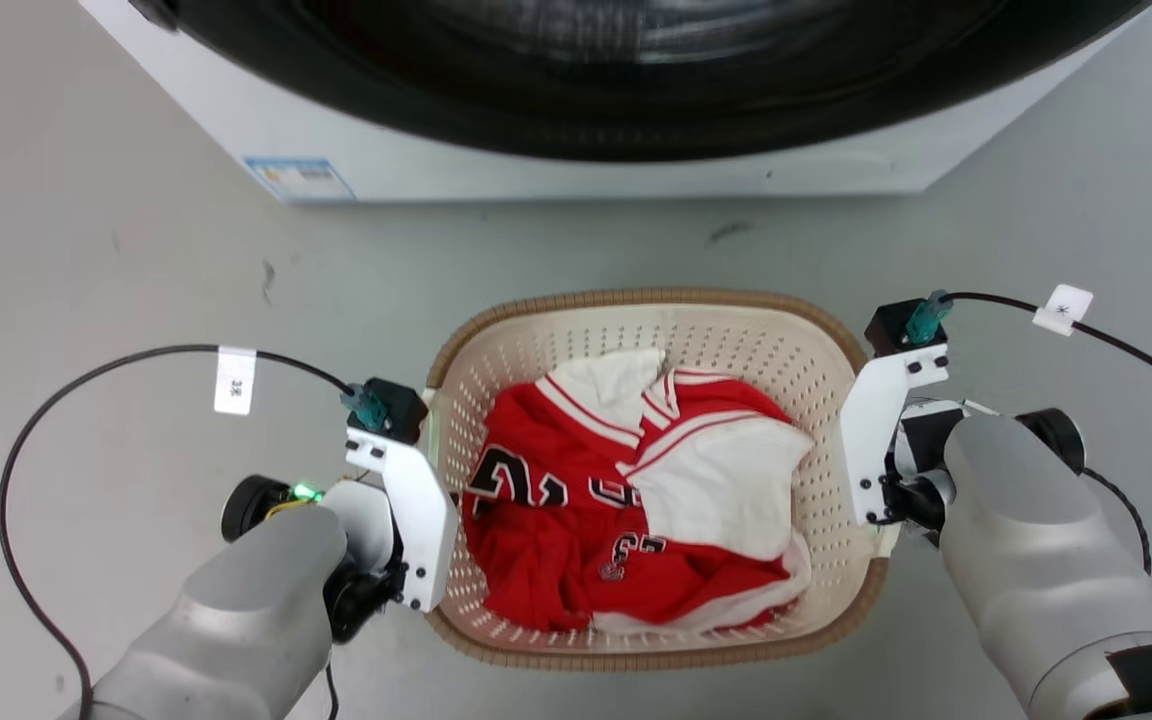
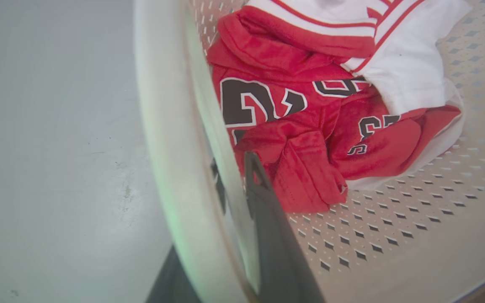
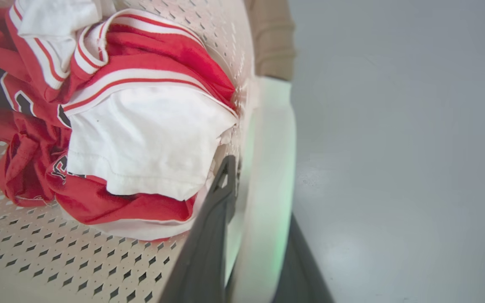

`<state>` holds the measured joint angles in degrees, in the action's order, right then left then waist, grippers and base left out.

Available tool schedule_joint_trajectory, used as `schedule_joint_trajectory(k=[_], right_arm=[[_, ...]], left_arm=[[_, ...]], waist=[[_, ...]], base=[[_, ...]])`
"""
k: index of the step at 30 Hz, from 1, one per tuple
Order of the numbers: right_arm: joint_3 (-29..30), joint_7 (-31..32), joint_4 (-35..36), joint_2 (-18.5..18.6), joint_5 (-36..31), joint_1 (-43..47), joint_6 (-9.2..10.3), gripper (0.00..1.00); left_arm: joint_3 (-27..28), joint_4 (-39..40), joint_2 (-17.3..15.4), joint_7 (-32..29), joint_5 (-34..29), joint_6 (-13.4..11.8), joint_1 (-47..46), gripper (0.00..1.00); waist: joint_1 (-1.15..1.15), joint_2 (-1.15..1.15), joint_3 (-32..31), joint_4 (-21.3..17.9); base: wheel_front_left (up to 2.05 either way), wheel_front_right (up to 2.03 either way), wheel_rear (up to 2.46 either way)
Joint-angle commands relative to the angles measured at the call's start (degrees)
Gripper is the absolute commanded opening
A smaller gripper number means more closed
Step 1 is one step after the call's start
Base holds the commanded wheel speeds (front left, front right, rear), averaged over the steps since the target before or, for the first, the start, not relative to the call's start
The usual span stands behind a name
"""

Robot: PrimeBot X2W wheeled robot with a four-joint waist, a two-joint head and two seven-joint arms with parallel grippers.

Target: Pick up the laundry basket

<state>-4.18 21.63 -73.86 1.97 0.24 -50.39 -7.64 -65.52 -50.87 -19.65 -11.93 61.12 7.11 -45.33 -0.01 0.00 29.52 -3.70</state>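
Note:
The laundry basket (image 1: 636,298), cream and perforated with a brown woven-look rim, is being lifted off the grey floor holding red and white jerseys (image 1: 556,500). My left gripper (image 1: 431,500) sits at its left side handle (image 2: 162,126). In the left wrist view one dark finger (image 2: 267,219) is inside the wall and the other is outside under the handle, so the left gripper (image 2: 213,202) is shut on it. My right gripper (image 1: 871,470) straddles the right handle (image 3: 272,126) the same way, with the inner finger (image 3: 209,235) against the wall and the right gripper (image 3: 259,189) shut.
A white washing machine (image 1: 586,170) with a dark round door stands just beyond the basket. Black cables with white tags (image 1: 234,380) loop from both wrists over the grey floor (image 1: 86,250).

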Motion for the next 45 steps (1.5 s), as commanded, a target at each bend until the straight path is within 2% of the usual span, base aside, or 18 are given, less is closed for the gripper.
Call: schedule_joint_trajectory(k=[1,7,23,30,45], right_arm=[[-0.54,0.91,0.04,2.17,-0.43,0.79,0.28,0.0],[-3.39,5.5,0.03,2.03,2.46,1.35,0.28,0.0],[-14.24,13.15,1.5,1.86,13.27,6.51,0.19,0.0],[-18.06,16.64,2.18,2.03,16.67,8.33,0.17,0.0],[-22.72,20.41,5.11,3.96,22.87,8.88,0.17,0.0]], left_arm=[[-0.59,0.06,-1.99,-0.18,0.23,0.63,1.05,0.0],[-4.17,3.47,-4.3,-3.54,3.97,0.69,2.07,0.0],[-7.19,8.06,-7.85,-9.84,9.96,0.72,3.75,0.0],[-7.52,10.29,-8.81,-13.97,11.92,0.74,5.39,0.0],[-7.92,11.26,-8.29,-16.96,11.26,0.75,8.56,0.0]], waist=[[0.01,0.0,-4.97,-0.01],[0.01,0.0,-12.31,0.35],[0.01,0.0,-26.96,-0.16],[0.01,0.0,-29.81,-0.31],[0.01,0.0,-31.17,-0.53]], base=[[0.0,0.0,0.0],[0.0,0.0,0.0],[0.0,0.0,0.0],[0.0,0.0,0.0],[0.0,0.0,0.0]])
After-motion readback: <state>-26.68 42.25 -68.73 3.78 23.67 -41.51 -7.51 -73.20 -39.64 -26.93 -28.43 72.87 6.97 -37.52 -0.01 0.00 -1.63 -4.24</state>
